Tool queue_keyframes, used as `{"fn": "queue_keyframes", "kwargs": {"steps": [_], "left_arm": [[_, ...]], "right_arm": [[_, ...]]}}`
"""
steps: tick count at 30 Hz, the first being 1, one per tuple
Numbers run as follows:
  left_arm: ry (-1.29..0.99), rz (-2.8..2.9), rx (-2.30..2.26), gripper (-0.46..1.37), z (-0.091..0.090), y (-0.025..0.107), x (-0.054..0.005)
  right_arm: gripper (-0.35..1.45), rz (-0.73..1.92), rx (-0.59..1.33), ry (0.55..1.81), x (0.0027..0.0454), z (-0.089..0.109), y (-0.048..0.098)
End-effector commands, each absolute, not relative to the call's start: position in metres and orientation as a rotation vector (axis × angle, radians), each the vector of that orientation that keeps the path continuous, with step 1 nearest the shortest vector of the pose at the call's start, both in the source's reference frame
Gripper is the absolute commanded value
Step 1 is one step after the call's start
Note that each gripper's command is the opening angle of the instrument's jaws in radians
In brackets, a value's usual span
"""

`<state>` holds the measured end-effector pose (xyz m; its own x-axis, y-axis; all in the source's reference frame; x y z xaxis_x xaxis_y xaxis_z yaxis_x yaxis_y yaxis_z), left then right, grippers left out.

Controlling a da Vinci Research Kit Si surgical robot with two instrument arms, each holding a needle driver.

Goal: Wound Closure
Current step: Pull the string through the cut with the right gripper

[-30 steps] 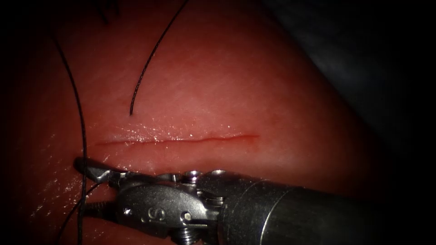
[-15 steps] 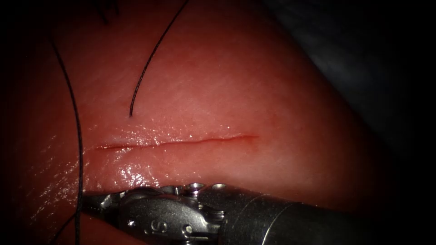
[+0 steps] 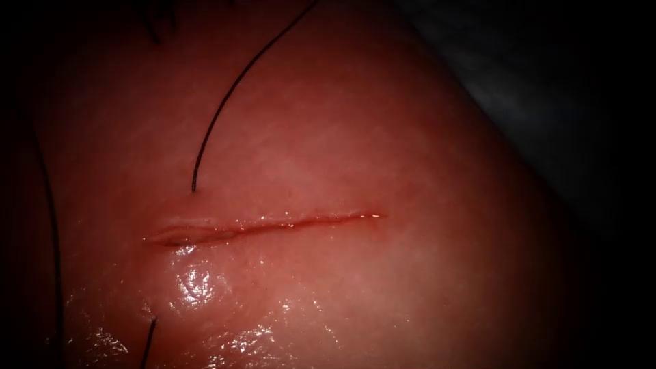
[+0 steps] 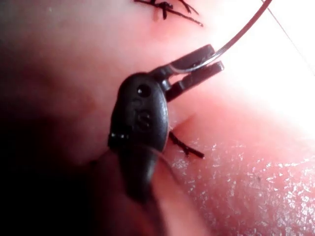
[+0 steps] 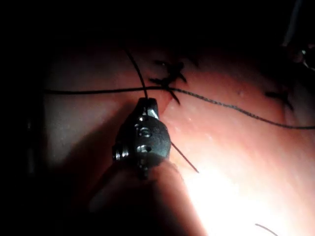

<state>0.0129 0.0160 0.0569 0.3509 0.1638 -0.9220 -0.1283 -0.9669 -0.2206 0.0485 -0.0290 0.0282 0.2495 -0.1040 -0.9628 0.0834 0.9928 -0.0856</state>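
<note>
Gone from beside the cut [image 3: 266, 224] since a second ago, the right gripper [image 5: 147, 104] now sits clenched on the thread [image 5: 221, 104] over the tissue [image 3: 355, 287], while the left gripper [image 4: 197, 66] grasps the needle [image 4: 236, 37] near one end, clear of the tissue.

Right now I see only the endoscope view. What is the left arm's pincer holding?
Observer: The left pincer is shut on the thin curved steel needle, gripping it near one end of its curve.
Operator: Is the needle in the tissue?
Observer: The stretch I see is out of the pink pork tissue; its far end runs out of frame.
Operator: And the right pincer?
Observer: The right pincer looks shut on the dark braided thread, beside a knotted stitch.
</note>
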Motion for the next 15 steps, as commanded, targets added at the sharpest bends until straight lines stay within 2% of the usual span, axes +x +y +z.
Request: {"fn": "queue_keyframes", "kwargs": {"steps": [1,15], "left_arm": [[-0.034,1.658,-2.360,-0.35,0.0570,0.0159,0.0128],[-0.039,1.651,-2.366,-0.35,0.0570,0.0159,0.0127]], "right_arm": [[-0.35,-0.132,-0.019,1.318,0.0487,0.0276,-0.0296],[-0.35,-0.179,0.013,1.373,0.0516,0.0200,-0.0393]]}}
